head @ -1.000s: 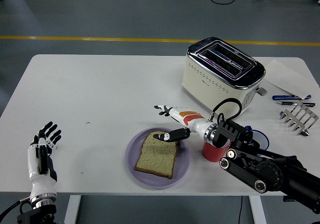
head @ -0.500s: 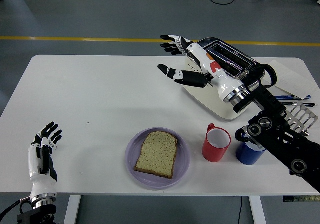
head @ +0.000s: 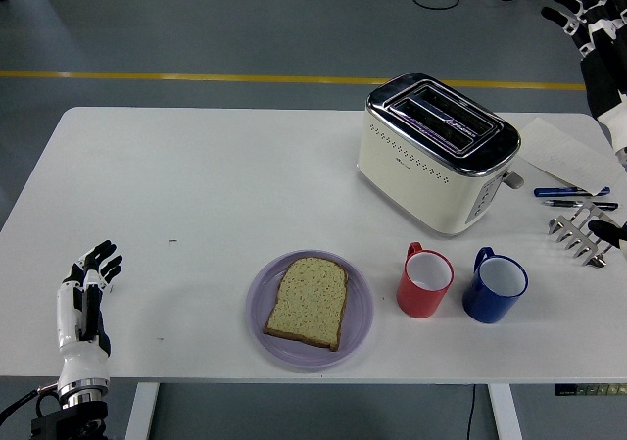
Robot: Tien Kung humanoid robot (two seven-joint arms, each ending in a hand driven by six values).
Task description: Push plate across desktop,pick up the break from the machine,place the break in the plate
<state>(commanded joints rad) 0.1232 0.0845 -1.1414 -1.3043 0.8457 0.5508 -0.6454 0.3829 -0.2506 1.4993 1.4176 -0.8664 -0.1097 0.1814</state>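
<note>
A square, porous bread slice (head: 308, 302) lies on the round lilac plate (head: 359, 327).

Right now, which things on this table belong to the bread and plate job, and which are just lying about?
Part of the job:
- bread slice, lying on the purple plate
- cream toaster, slots empty

Just lying about:
- red mug
- blue mug
- metal toast rack
- pens
- paper sheet
</note>
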